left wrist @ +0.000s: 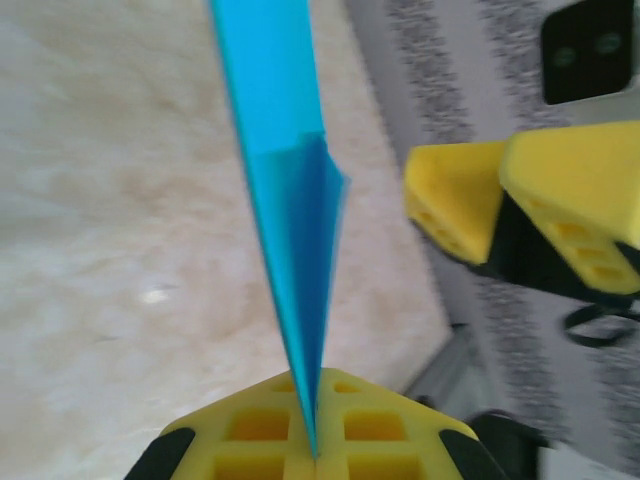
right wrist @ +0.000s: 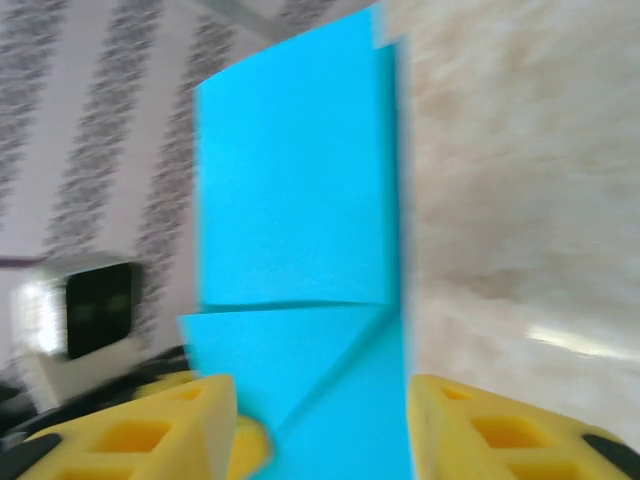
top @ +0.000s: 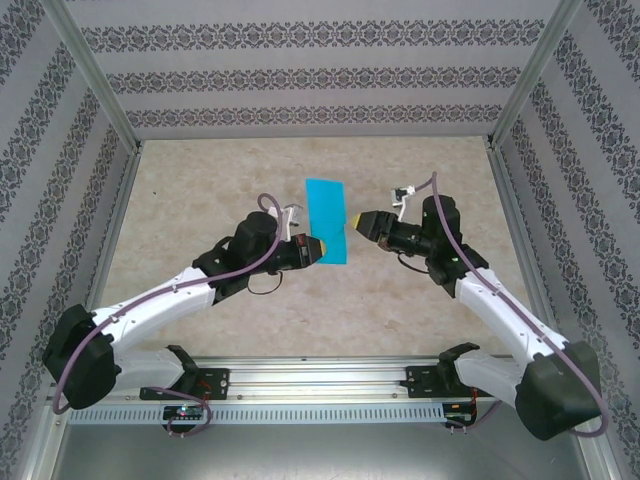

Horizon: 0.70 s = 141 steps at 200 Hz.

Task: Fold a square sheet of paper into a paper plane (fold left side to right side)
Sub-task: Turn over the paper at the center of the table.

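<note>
Top external: what surface are you working over?

You have a beige, mottled counter (top: 200,200), boxed in by grey-patterned wallpaper (top: 300,80) and metal posts (top: 95,72).

Where's the square sheet of paper (top: 326,215)?

Mid-counter, folded into a tall teal strip between your two claws. Your left claw (top: 322,248) is clamped on its lower part; the left wrist view shows it running edge-on into the yellow pads (left wrist: 250,430). Your right claw (top: 357,222) has its jaws parted, just beside the strip's right edge and clear of it.

Anything hard to make out?

The right wrist view is blurred, and you can't tell whether the strip rests on the counter.
</note>
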{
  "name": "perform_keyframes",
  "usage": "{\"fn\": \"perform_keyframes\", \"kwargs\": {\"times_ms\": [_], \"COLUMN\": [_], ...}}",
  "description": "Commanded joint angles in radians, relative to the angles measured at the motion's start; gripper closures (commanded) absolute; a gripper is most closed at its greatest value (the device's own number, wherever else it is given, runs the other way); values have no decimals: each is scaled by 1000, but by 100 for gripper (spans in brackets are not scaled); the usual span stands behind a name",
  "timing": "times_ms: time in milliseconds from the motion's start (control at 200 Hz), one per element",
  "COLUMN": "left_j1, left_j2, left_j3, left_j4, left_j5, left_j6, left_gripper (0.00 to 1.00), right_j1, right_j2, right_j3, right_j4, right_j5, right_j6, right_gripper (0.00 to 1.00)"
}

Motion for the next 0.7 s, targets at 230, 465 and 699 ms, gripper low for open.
{"fn": "perform_keyframes", "kwargs": {"times_ms": [230, 465, 699], "left_j1": [-226, -311, -333], "left_j2": [351, 783, 1029], "left_j3": [484, 830, 1015], "left_j4": [-1109, -1515, -1517], "left_j5": [-800, -897, -764], "left_j6": [120, -5, 64], "left_gripper": [100, 98, 86], "right_j1": [-165, -258, -300], "right_j2": [-185, -352, -389], "right_j3": [-26, -78, -96], "right_j4": [-505, -576, -604], "right_j5": [457, 546, 517], "right_j6": [-120, -89, -96], "right_gripper": [40, 40, 41]}}
